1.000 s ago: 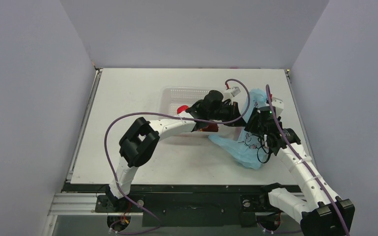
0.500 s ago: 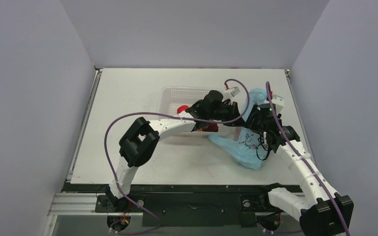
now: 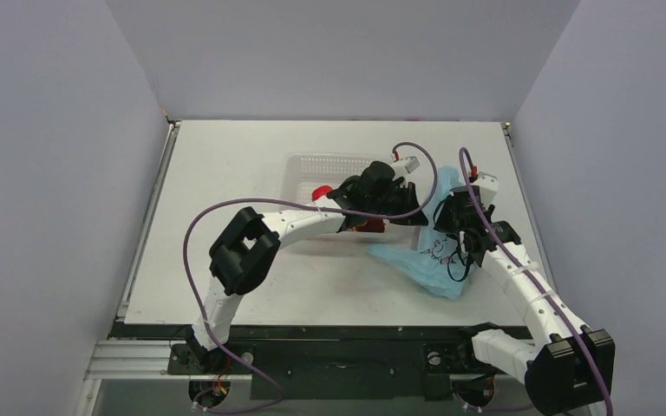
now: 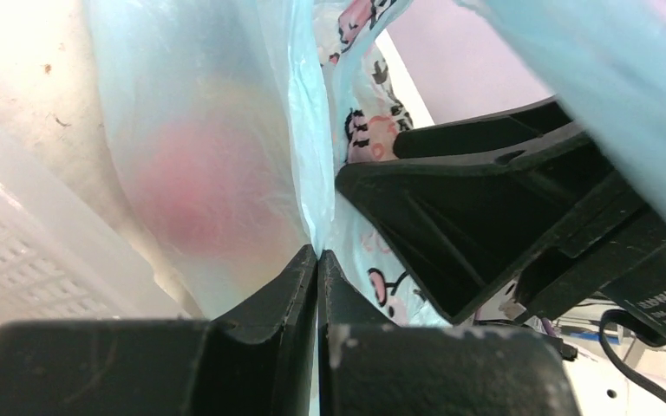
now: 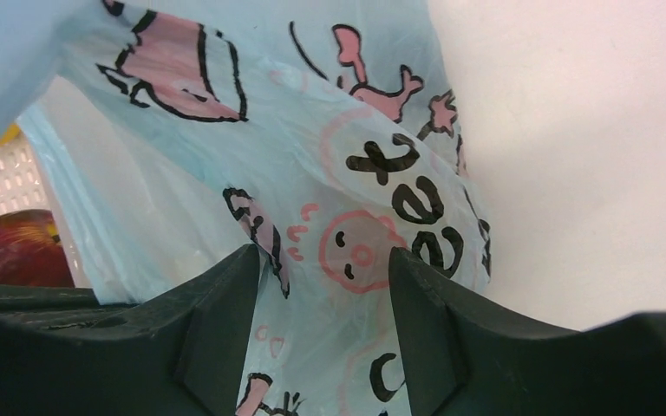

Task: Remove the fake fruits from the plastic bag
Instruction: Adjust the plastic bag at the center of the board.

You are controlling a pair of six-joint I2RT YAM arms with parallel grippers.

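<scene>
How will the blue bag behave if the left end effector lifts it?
Likely floppy: the bag lies crumpled, its film pinched flat in the shut left end effector. Probably slippery: thin, glossy film. A reddish fruit shows through it, so weight may shift inside.

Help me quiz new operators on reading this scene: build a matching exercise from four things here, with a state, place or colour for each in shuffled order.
Things:
1. left claw
2. right claw
3. thin light blue translucent plastic bag
4. white perforated plastic basket

Descriptions:
a. open, astride the bag's film
b. printed with pink-and-black cartoons
c. shut, pinching a fold of film
d. partly hidden under the left arm

Pairs: 1-c, 2-a, 3-b, 4-d.
</scene>
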